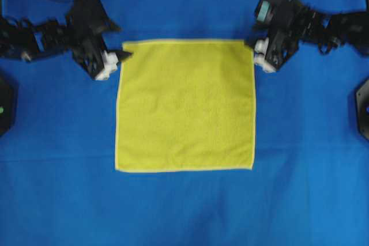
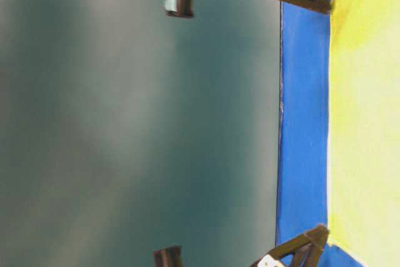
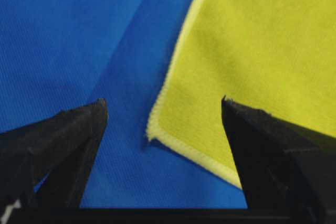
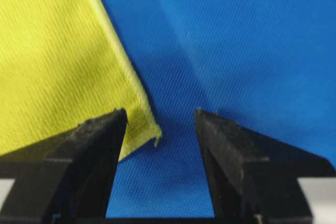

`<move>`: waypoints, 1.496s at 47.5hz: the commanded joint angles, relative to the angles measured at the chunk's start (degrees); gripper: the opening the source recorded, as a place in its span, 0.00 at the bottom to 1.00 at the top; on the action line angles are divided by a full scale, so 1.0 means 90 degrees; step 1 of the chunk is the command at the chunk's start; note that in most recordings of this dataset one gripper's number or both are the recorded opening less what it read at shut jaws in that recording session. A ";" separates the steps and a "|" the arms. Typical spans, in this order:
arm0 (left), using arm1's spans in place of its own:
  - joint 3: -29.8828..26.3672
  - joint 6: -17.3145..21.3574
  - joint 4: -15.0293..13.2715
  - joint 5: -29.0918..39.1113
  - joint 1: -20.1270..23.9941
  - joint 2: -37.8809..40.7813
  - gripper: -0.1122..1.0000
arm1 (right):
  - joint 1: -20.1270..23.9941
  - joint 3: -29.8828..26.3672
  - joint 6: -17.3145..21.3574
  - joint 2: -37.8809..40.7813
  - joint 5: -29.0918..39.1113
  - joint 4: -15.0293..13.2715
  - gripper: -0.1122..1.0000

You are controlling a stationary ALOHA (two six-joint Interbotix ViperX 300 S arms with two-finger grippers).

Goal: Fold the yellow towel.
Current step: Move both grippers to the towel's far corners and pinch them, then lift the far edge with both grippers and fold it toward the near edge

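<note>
The yellow towel [image 1: 185, 105] lies flat and spread out as a square on the big blue cloth [image 1: 184, 211]. My left gripper [image 1: 121, 56] sits at the towel's far left corner. In the left wrist view it [image 3: 163, 100] is open, and the hemmed corner [image 3: 152, 135] lies on the cloth between its fingers. My right gripper [image 1: 254, 47] sits at the far right corner. It [image 4: 161, 111] is also open, with that corner [image 4: 156, 134] lying just inside its left finger [image 4: 100, 145]. Neither gripper holds anything.
Black arm bases stand at the left edge [image 1: 6, 105] and the right edge [image 1: 362, 108] of the overhead view. The table-level view shows the towel [image 2: 369, 123], the blue cloth's edge [image 2: 303, 123] and a dark backdrop [image 2: 125, 123].
</note>
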 commanded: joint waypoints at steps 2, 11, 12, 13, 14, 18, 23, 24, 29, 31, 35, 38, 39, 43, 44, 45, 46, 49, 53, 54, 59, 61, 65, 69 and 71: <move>-0.0166 0.0000 0.0000 -0.0098 0.0059 0.0137 0.85 | 0.0000 -0.0127 0.0000 0.0098 -0.0107 -0.0010 0.63; -0.0273 0.0039 -0.0010 0.0078 0.0059 0.0439 0.81 | -0.0020 -0.0137 0.0000 0.0254 -0.0176 -0.0010 0.61; -0.0283 0.0039 -0.0010 0.0137 0.0059 0.0449 0.80 | -0.0020 -0.0137 0.0000 0.0254 -0.0176 -0.0010 0.60; -0.0293 0.0039 0.0000 0.0205 0.0059 0.0449 0.79 | -0.0020 -0.0127 -0.0010 0.0264 -0.0176 -0.0010 0.59; -0.0322 0.0049 -0.0010 0.0332 0.0049 0.0459 0.77 | -0.0029 -0.0117 -0.0010 0.0254 -0.0176 -0.0010 0.57; -0.0381 0.0078 0.0000 0.0625 0.0010 0.0479 0.59 | -0.0029 -0.0107 -0.0020 0.0244 -0.0137 -0.0020 0.42; -0.0449 0.0176 0.0000 0.0840 -0.0088 0.0498 0.30 | -0.0020 -0.0088 -0.0020 0.0225 -0.0137 -0.0020 0.14; -0.0459 0.0195 0.0000 0.0850 -0.0098 0.0498 0.25 | -0.0020 -0.0088 -0.0020 0.0225 -0.0137 -0.0020 0.13; -0.0449 0.0244 0.0000 0.0908 -0.0117 0.0488 0.11 | -0.0020 -0.0088 -0.0020 0.0225 -0.0137 -0.0010 0.13; -0.0449 0.0244 0.0000 0.0908 -0.0117 0.0488 0.11 | -0.0020 -0.0088 -0.0010 0.0225 -0.0137 -0.0010 0.13; -0.0459 0.0264 0.0000 0.0986 -0.0117 0.0410 0.11 | -0.0020 -0.0107 0.0020 0.0215 -0.0127 0.0000 0.13; -0.0469 0.0293 0.0000 0.1104 -0.0107 0.0273 0.11 | -0.0020 -0.0117 0.0029 0.0156 -0.0127 0.0000 0.13; -0.0479 0.0313 0.0000 0.1143 -0.0107 0.0215 0.11 | -0.0020 -0.0117 0.0029 0.0137 -0.0127 0.0000 0.13; -0.0527 0.0430 0.0000 0.1416 -0.0107 -0.0117 0.11 | -0.0029 -0.0127 0.0029 -0.0068 -0.0078 0.0000 0.13; -0.0537 0.0469 0.0000 0.1494 -0.0107 -0.0195 0.11 | -0.0020 -0.0117 0.0029 -0.0127 -0.0049 0.0000 0.13; -0.0557 0.0518 0.0000 0.1553 -0.0098 -0.0273 0.11 | -0.0029 -0.0117 0.0029 -0.0186 -0.0029 0.0010 0.13; -0.0576 0.0566 0.0000 0.1592 -0.0107 -0.0342 0.11 | -0.0020 -0.0117 0.0029 -0.0234 0.0000 0.0000 0.13; -0.0615 0.0723 0.0000 0.1719 -0.0107 -0.0547 0.11 | -0.0020 -0.0117 0.0039 -0.0420 0.0107 0.0000 0.13; -0.0625 0.0850 0.0000 0.1768 -0.0107 -0.0654 0.11 | -0.0020 -0.0098 0.0049 -0.0586 0.0205 0.0010 0.13; -0.0625 0.0869 0.0000 0.1768 -0.0107 -0.0674 0.11 | -0.0020 -0.0088 0.0049 -0.0625 0.0215 0.0010 0.13; -0.0625 0.0869 0.0000 0.1777 -0.0117 -0.0664 0.11 | -0.0020 -0.0078 0.0059 -0.0684 0.0225 0.0020 0.13; -0.0625 0.0879 0.0000 0.1777 -0.0146 -0.0664 0.11 | -0.0020 -0.0078 0.0068 -0.0684 0.0234 0.0010 0.13; -0.0625 0.0889 0.0000 0.1777 -0.0186 -0.0674 0.11 | -0.0029 -0.0078 0.0078 -0.0693 0.0313 0.0039 0.13; -0.0625 0.0889 0.0000 0.1777 -0.0254 -0.0693 0.11 | -0.0020 -0.0059 0.0088 -0.0742 0.0439 0.0146 0.13; -0.0615 0.0879 0.0000 0.1777 -0.0312 -0.0703 0.11 | 0.0000 -0.0029 0.0088 -0.0781 0.0498 0.0205 0.13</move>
